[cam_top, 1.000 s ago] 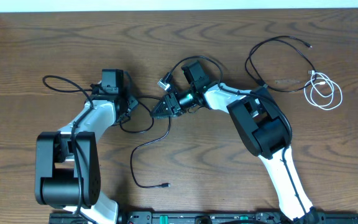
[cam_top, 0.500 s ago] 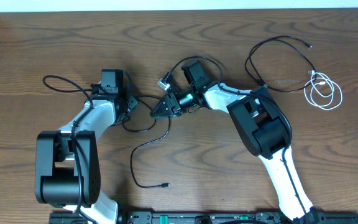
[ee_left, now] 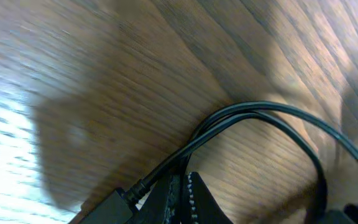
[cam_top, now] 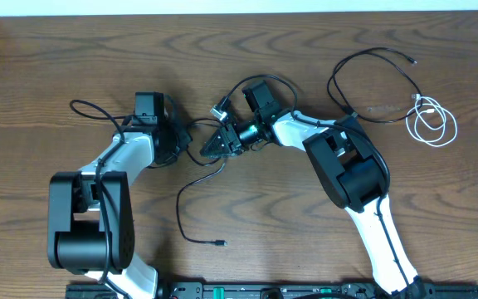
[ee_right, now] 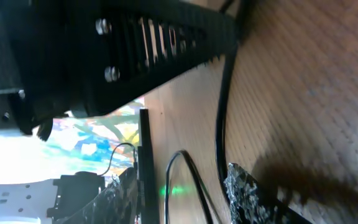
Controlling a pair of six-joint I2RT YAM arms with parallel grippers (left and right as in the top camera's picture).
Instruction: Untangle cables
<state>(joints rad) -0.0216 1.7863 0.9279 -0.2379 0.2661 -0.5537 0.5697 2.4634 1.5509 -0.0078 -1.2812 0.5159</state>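
A long black cable (cam_top: 181, 203) runs from a loop at the left (cam_top: 85, 105) past both grippers and down to a plug end (cam_top: 221, 243). My left gripper (cam_top: 178, 138) is shut on this cable, which shows doubled in the left wrist view (ee_left: 260, 109), running into the gripper (ee_left: 182, 198). My right gripper (cam_top: 209, 149) is close to the right of it and open, and the cable (ee_right: 220, 124) passes between its fingers (ee_right: 247, 194). A second black cable (cam_top: 333, 83) and a coiled white cable (cam_top: 421, 105) lie apart at the far right.
Both arm bases stand at the table's front edge, the left one (cam_top: 85, 224) and the right one (cam_top: 351, 174). A black rail (cam_top: 264, 291) runs along the front. The table's back edge is at the top.
My left gripper has moved right toward the right gripper, pulling the black cable with it. The left loop shifted right and the slack loop between the grippers shrank. The right arm has not moved.
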